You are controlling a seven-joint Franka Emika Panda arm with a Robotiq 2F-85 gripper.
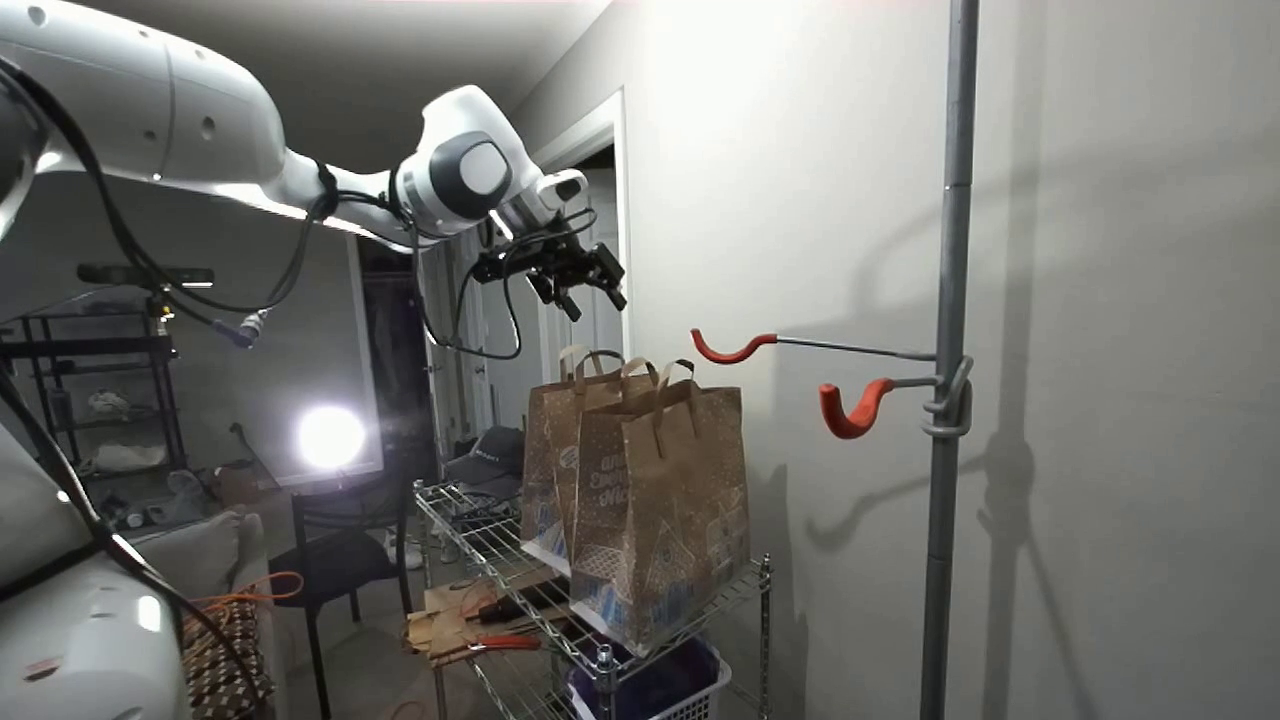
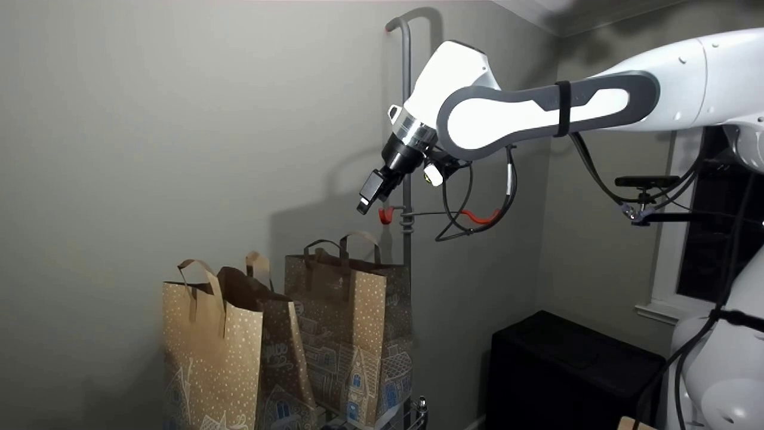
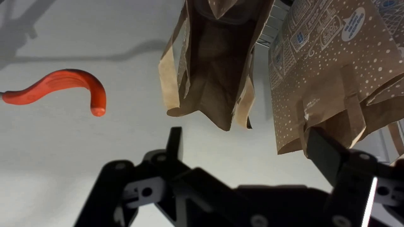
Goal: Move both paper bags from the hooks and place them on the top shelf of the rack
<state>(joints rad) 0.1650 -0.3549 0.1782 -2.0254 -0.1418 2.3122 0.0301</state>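
Observation:
Two brown paper bags stand upright side by side on the top shelf [image 1: 490, 545] of the wire rack. The bag nearer the pole [image 1: 690, 510] also shows in an exterior view [image 2: 334, 310] and, with its open mouth, in the wrist view [image 3: 217, 72]. The farther bag [image 1: 548, 440] is partly behind it; it also shows in an exterior view [image 2: 212, 334] and at the wrist view's right [image 3: 322, 82]. Both orange-red hooks [image 1: 735, 350] [image 1: 855, 410] hold nothing. My gripper [image 1: 597, 302] is open and empty above the bags, apart from their handles; it also shows in the wrist view [image 3: 244, 135].
The grey pole [image 1: 950, 300] with its hooks stands beside the rack, close to the wall. Dark caps [image 1: 490, 460] lie on the shelf's far end. A white basket [image 1: 690, 700] is under the shelf. A chair [image 1: 345, 570] and a black box [image 2: 573, 370] stand nearby.

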